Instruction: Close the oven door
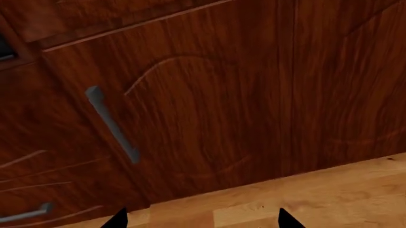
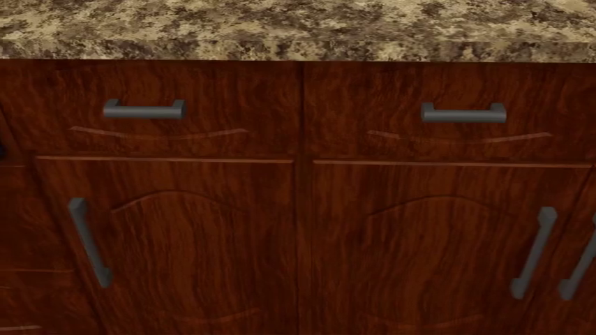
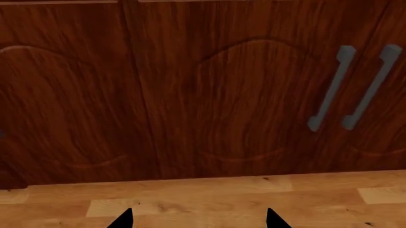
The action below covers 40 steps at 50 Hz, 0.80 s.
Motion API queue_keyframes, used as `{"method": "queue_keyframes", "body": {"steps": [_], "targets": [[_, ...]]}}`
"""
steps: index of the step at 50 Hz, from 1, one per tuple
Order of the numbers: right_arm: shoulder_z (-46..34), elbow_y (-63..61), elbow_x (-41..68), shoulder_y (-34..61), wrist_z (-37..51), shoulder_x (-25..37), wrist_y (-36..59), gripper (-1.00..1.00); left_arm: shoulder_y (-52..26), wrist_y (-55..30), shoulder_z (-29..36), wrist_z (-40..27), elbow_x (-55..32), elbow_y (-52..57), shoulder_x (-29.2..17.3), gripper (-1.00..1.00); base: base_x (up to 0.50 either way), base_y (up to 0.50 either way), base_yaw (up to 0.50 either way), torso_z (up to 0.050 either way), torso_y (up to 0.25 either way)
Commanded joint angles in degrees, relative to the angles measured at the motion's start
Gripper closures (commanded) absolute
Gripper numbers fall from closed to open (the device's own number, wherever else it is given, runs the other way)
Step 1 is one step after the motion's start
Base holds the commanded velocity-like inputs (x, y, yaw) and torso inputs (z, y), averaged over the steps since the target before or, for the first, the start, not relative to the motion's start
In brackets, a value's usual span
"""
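Observation:
The oven door is out of view in all three views. My left gripper shows only as two black fingertips spread wide apart over the light wooden floor, open and holding nothing, facing a reddish wooden cabinet door. My right gripper is likewise open, its fingertips far apart above the floor, facing another cabinet door. Neither gripper appears in the head view.
A speckled granite countertop tops two drawers with grey bar handles. Below are cabinet doors with vertical grey handles. A small dark patch sits at one frame edge.

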Motion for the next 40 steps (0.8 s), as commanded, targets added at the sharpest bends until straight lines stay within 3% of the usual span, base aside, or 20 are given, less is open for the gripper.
{"method": "queue_keyframes", "body": {"steps": [1, 3, 23, 27, 28, 29, 30, 32, 34, 37, 38, 40], "targets": [[-0.29, 0.51, 0.74, 0.14, -0.48, -0.09, -0.44, -1.0, -2.13, 6.4, 1.11, -0.05, 1.0, -9.31, 0.99, -1.0, 0.0, 0.26, 0.0, 0.0, 0.0], [-0.3, 0.56, 0.82, 0.17, -0.49, -0.07, -0.58, -1.0, -0.41, -0.27, 0.95, -0.27, 0.52, -0.56, -0.33, -1.0, 0.0, 0.26, 0.0, 0.0, 0.0], [-0.38, 2.59, 1.71, 0.89, -0.3, -0.17, -0.81, -1.0, -1.04, -1.42, 1.09, -0.28, -0.62, -2.01, 0.05, -1.0, 0.0, 0.26, 0.0, 0.0, 0.0], [-0.63, 3.6, 1.66, 1.08, -0.52, -0.33, -1.36, -1.0, -1.25, -0.62, 1.5, -0.19, -0.39, -3.32, 0.17, -1.0, 0.0, 0.26, 0.0, 0.0, 0.0], [-0.57, 3.69, 1.74, 1.12, -0.47, -0.33, -1.38, -1.0, -3.17, 6.39, 1.76, -0.09, 0.16, -11.92, 1.62, -1.0, 0.0, 0.26, 0.0, 0.0, 0.0], [-0.65, 3.51, 1.71, 1.06, -0.41, -0.28, -1.3, -1.0, -3.31, 6.19, 1.82, -0.12, 0.2, -12.49, 1.56, -1.0, 0.0, 0.26, 0.0, 0.0, 0.0], [-0.67, 3.31, 1.8, 0.99, -0.43, -0.24, -1.25, -1.0, -2.08, 1.34, 1.64, -0.29, -0.23, -6.13, 0.53, -1.0, 0.0, 0.25, 0.0, 0.0, 0.0], [-0.69, 3.56, 1.83, 1.04, -0.41, -0.24, -1.39, -1.0, -1.37, -0.39, 1.7, -0.39, -0.36, -3.58, 0.08, -1.0, 0.0, 0.25, 0.0, 0.0, 0.0], [-0.78, 3.59, 1.86, 1.01, -0.42, -0.23, -1.47, -1.0, -3.48, 7.04, 2.06, -0.08, 0.19, -13.56, 1.65, -1.0, 0.0, 0.25, 0.0, 0.0, 0.0], [-0.88, 3.49, 1.86, 1.01, -0.32, -0.17, -1.51, -1.0, -3.93, 8.13, 2.26, 0.14, 0.21, -15.02, 1.87, -1.0, 0.0, 0.26, 0.0, 0.0, 0.0], [-0.9, 3.47, 1.89, 1.0, -0.29, -0.15, -1.52, -1.0, -2.4, 2.56, 2.12, -0.07, -0.24, -7.61, 0.66, -1.0, 0.0, 0.26, 0.0, 0.0, 0.0], [-0.95, 3.51, 1.96, 1.01, -0.35, -0.12, -1.61, -1.0, -1.55, -0.01, 2.12, -0.25, -0.43, -4.24, 0.08, -1.0, 0.0, 0.26, 0.0, 0.0, 0.0]]}}
